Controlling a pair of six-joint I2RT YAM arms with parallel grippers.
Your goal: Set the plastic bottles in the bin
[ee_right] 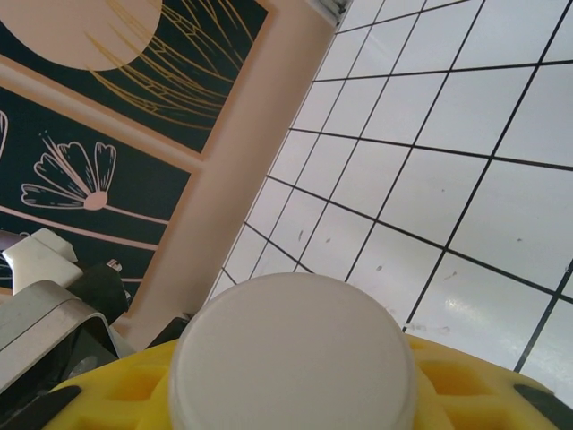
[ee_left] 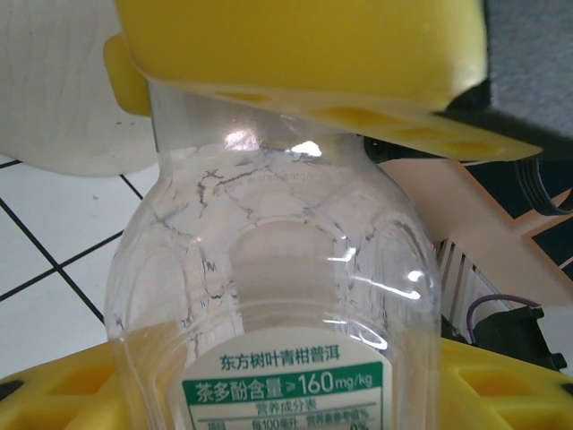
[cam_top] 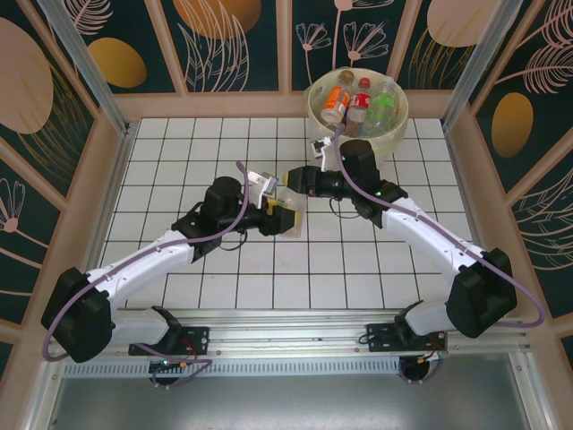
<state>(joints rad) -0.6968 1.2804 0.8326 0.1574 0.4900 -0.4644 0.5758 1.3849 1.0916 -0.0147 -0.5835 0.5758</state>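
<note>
Nothing lies on the white tiled table (cam_top: 179,152) between the bin (cam_top: 400,127) and the held bottle (cam_top: 293,213); only the two arms crowd that stretch. The bottle hangs in front of the bin and to its left, well apart from it. It is clear, smooth and round-shouldered, with a green-and-white printed label and a flat white cap (ee_right: 291,358). The left gripper (cam_top: 282,219) has its ribbed yellow fingers (ee_left: 501,385) closed on the bottle's body. The right gripper (cam_top: 294,184), between the bottle and the bin, hugs the cap with its fingers drawn in on both sides. Inside the round, pale bin lie other bottles: an orange-labelled one (cam_top: 337,103), a red-capped one (cam_top: 361,97) and a green-labelled one (cam_top: 383,109). Dark panels (cam_top: 242,45) with painted leaves rise just behind the bin.
</note>
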